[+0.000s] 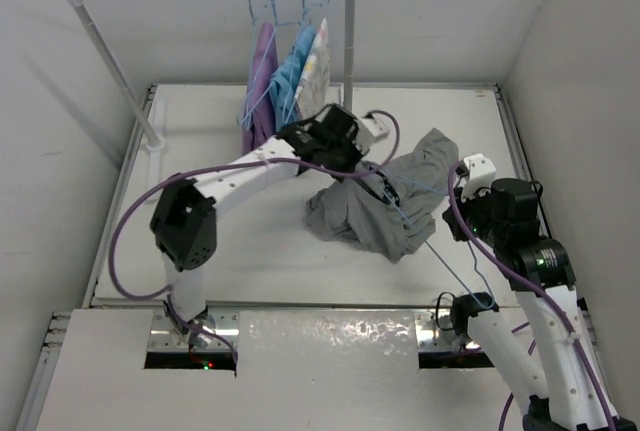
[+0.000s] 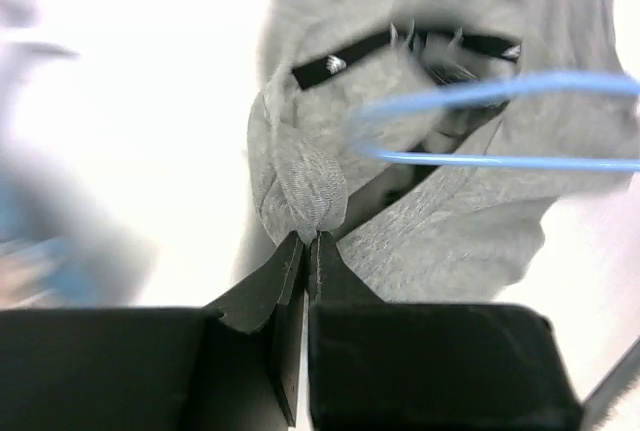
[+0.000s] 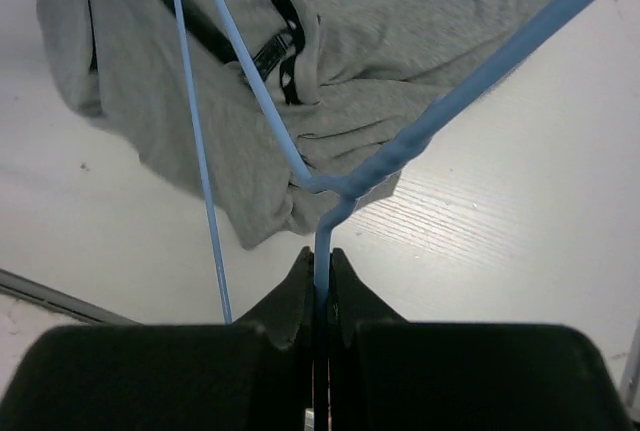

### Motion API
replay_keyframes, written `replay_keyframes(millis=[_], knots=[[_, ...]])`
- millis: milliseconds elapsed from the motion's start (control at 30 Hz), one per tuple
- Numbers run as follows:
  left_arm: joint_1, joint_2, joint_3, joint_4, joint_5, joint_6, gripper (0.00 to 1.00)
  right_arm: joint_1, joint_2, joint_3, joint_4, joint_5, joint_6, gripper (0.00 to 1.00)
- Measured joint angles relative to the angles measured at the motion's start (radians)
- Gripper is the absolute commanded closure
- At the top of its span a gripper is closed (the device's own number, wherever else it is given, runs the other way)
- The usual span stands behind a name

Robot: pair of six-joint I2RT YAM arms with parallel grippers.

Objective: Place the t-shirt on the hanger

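Pinching a fold of the t-shirt (image 2: 440, 241) tight in the left gripper (image 2: 308, 246). Clamping the hanger (image 3: 450, 103) in the right gripper (image 3: 320, 271), wire reaching over the t-shirt.

Nothing in any view can be read as a word, brand or number. The black strip (image 3: 268, 51) sewn inside the collar of the t-shirt (image 3: 420, 41) carries small white marks, which show in both wrist views. They are too small and blurred to make out as letters or a logo
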Motion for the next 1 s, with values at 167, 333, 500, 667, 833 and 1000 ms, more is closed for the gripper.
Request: replay_keyframes(millis=[167,333,500,667,833,1000], knots=[[0.069,-0.106,0.007,0.006,0.032,0.027,1.00,0.000,0.003,0.001,-0.003,-0.077,-0.008,1.00],[0.053,-0.101,0.008,-0.023,0.074,0.056,1.00,0.000,0.036,-0.020,0.030,-0.117,-0.011,1.00],[0.049,-0.100,0.002,-0.033,0.120,0.078,1.00,0.000,0.061,-0.054,0.077,-0.157,-0.015,1.00],[0.049,-0.100,0.002,-0.038,0.150,0.106,1.00,0.000,0.083,-0.058,0.132,-0.199,-0.017,1.00],[0.049,-0.100,-0.006,-0.040,0.188,0.132,1.00,0.000,0.087,-0.062,0.177,-0.233,-0.029,1.00],[0.049,-0.103,-0.009,-0.045,0.206,0.164,1.00,0.006,0.112,-0.079,0.233,-0.299,-0.040,1.00]])
